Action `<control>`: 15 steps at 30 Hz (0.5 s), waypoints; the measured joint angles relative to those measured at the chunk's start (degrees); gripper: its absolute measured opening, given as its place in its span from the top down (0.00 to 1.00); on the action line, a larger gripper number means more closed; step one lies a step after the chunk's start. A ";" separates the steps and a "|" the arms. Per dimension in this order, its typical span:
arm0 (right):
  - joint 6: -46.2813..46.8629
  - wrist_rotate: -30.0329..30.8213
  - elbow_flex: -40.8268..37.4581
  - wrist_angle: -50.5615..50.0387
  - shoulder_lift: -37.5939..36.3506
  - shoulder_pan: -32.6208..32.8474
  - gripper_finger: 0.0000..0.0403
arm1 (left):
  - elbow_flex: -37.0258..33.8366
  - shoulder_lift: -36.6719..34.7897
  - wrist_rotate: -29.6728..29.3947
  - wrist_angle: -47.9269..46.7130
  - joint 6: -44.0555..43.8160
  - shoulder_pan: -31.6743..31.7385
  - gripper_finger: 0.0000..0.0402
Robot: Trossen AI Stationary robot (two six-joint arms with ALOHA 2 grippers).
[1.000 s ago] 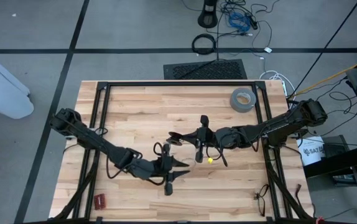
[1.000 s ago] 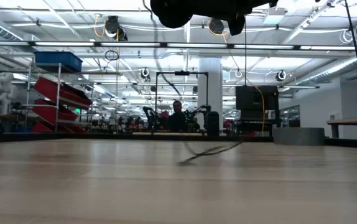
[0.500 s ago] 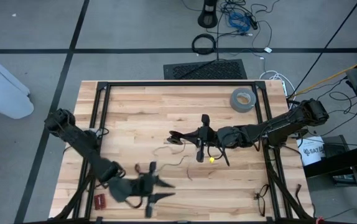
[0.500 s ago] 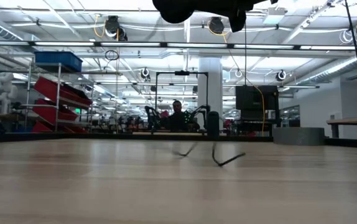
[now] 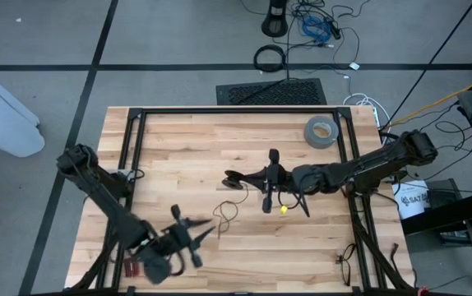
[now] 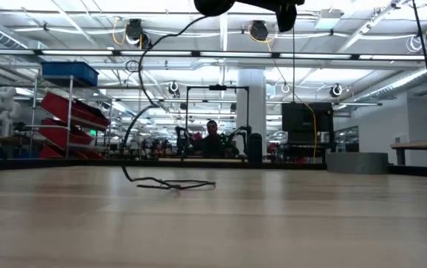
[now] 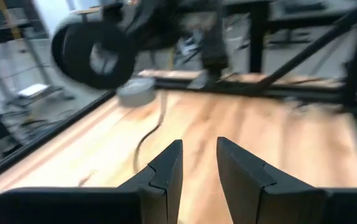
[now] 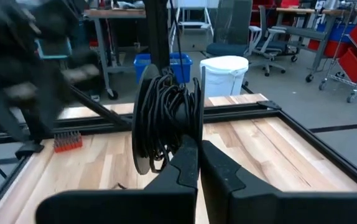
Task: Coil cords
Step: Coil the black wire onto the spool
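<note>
The thin black cord point(image 5: 226, 212) is seen lying in a loose loop on the pale butcher-block wooden tabletop point(image 5: 187, 148) just below centre, between the two grippers; in the low view one strand point(image 6: 143, 74) is seen rising from the heap on the wood up toward the dark gear overhead. Part of the cord is wound on a black spool point(image 8: 164, 124), held in front of the right gripper point(image 5: 262, 179) near table centre; its fingers point(image 8: 188, 163) are pressed together on the spool's lower edge. A small yellow spot point(image 5: 284, 210) is seen by the right gripper's body, behind its fingers. The left gripper point(image 5: 188, 238) is placed at about 7 o'clock of the table, blurred, its fingers point(image 7: 166, 171) parted by a narrow gap with nothing seen between them. A grey roll of tape point(image 5: 321, 131) is set at 1 o'clock near the black frame rail. A small red ribbed block point(image 5: 131, 265) is found at the 7 o'clock corner. Beyond the table a grey floor with black lines, a white bin point(image 5: 2, 107), a black mat point(image 5: 270, 91) and loose cables point(image 5: 314, 20) are noted. In the low view a lit workshop with red shelving point(image 6: 68, 119) and a seated person point(image 6: 212, 138) is seen.
</note>
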 joint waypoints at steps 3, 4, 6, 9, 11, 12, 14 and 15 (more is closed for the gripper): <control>0.24 0.02 0.00 -0.13 -1.12 0.37 1.00 | -3.39 0.10 0.79 -0.38 -2.40 3.05 0.74; 0.27 0.00 0.00 -0.54 -1.59 0.63 1.00 | -4.45 0.10 0.83 0.42 -2.50 3.92 0.74; 0.27 -0.03 0.00 -0.82 -2.24 1.21 1.00 | -5.98 0.10 -0.02 2.15 -0.66 5.17 0.74; 0.27 -0.11 0.00 -1.84 -3.03 1.79 1.00 | -6.15 0.16 1.43 6.82 7.48 6.81 0.74; 0.27 -0.07 0.00 -1.90 -3.43 1.90 1.00 | -6.11 0.14 6.62 10.90 13.27 8.28 0.74; 0.23 -0.09 0.00 -1.85 -3.61 1.90 1.00 | -6.11 0.14 9.67 12.45 15.42 9.14 0.73; 0.21 -0.09 0.00 -1.84 -3.85 1.88 1.00 | -6.11 0.16 14.81 14.12 17.01 11.18 0.71; 0.21 -0.09 0.00 -1.84 -3.95 1.90 1.00 | -6.11 0.16 16.12 14.15 16.94 12.21 0.68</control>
